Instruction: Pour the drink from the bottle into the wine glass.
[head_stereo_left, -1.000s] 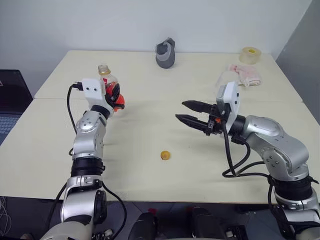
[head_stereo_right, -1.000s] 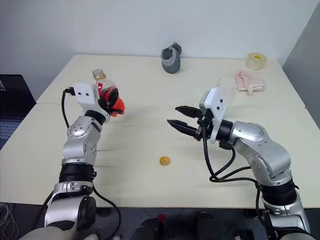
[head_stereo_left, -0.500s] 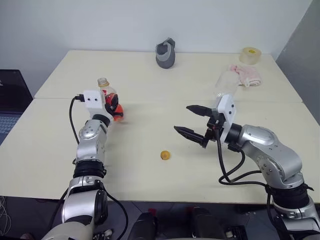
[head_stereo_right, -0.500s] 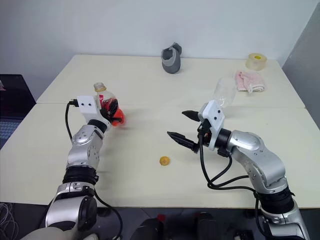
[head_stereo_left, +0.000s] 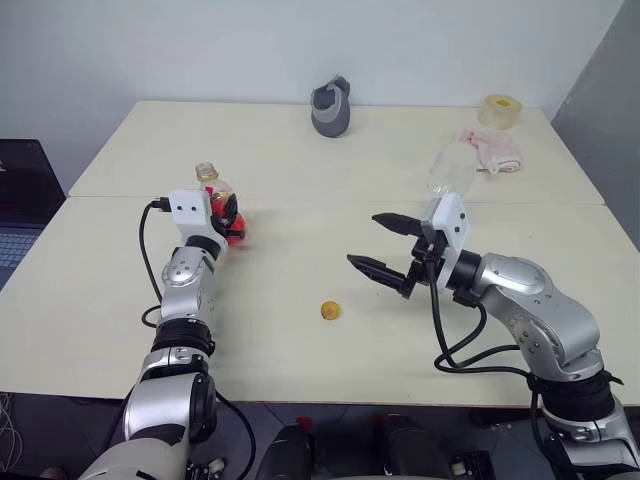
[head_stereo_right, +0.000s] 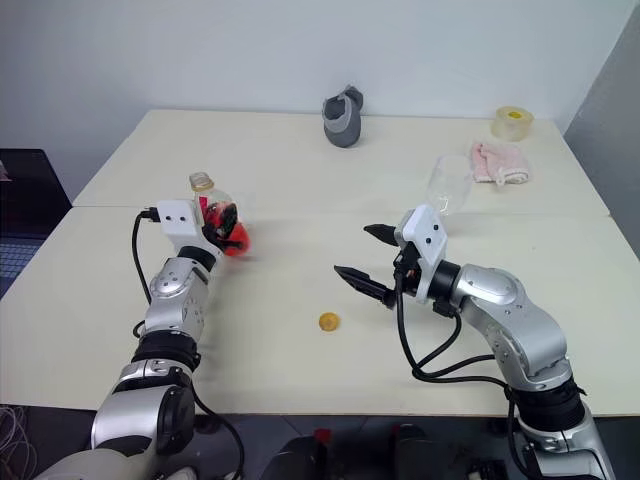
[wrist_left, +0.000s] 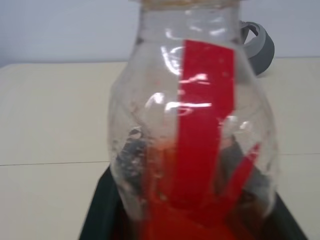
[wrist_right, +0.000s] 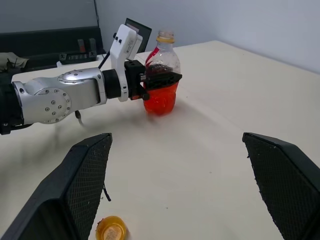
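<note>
Lowered since a second ago, the bottle (wrist_right: 161, 75) is now stood upright on the table (head_stereo_left: 300, 170) at the robot's left, its drink (wrist_right: 160, 99) low inside and its mouth uncapped; whether the left gripper (wrist_right: 159, 78) around it is clenched or loosening cannot be told. The right gripper (head_stereo_left: 382, 244), widened meanwhile, is held spread and empty above mid-table. The wine glass (head_stereo_right: 449, 184) is seen beyond the right arm near a pink cloth (head_stereo_left: 492, 148) with a tape roll behind it, and a yellow cap (head_stereo_left: 330, 311) and grey cup (head_stereo_left: 331, 108) are left well apart from both, nothing standing between.

No words, brand names, numbers or signs can be read anywhere. The bottle (wrist_left: 192, 135) carries a plain red label strip (wrist_left: 202, 120) running down the middle of the left wrist view, with no lettering legible on it.
</note>
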